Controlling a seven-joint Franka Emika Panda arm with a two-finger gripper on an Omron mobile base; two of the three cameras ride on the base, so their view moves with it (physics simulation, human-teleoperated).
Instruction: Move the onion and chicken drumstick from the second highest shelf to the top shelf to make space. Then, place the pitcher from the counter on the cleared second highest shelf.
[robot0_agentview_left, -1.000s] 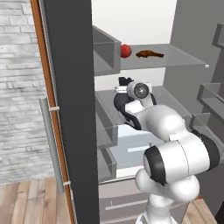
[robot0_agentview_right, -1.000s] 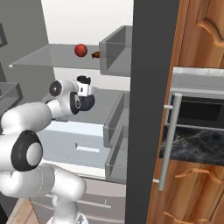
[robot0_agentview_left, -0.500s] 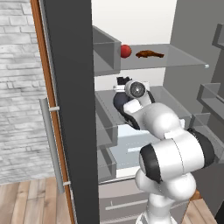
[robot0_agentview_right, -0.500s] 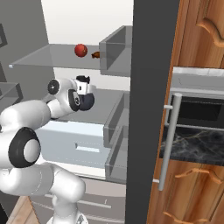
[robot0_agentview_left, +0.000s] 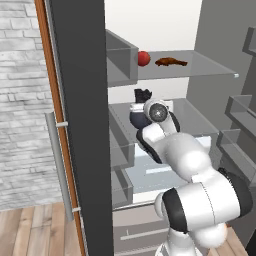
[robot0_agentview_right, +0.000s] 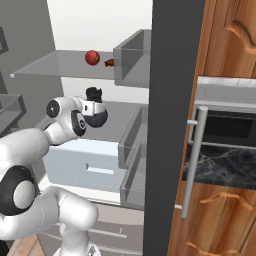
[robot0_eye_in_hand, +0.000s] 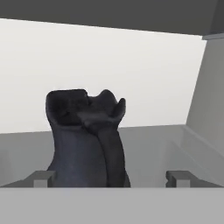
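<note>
The dark navy pitcher stands upright on the grey second highest shelf. My gripper is open at its neck. The left fingertip is close beside the jug and the right fingertip is well clear of it. From the base, the pitcher shows just behind my hand. On the translucent top shelf lie the red onion and, beside it, the brown chicken drumstick.
A dark fridge wall stands to the left of the shelves, with grey door bins along it. White drawers sit below the shelf. At the right are the fridge door handle and brown cabinets.
My hand has sunk a little in front of the pitcher, which stays on the shelf. The onion and drumstick have not moved.
</note>
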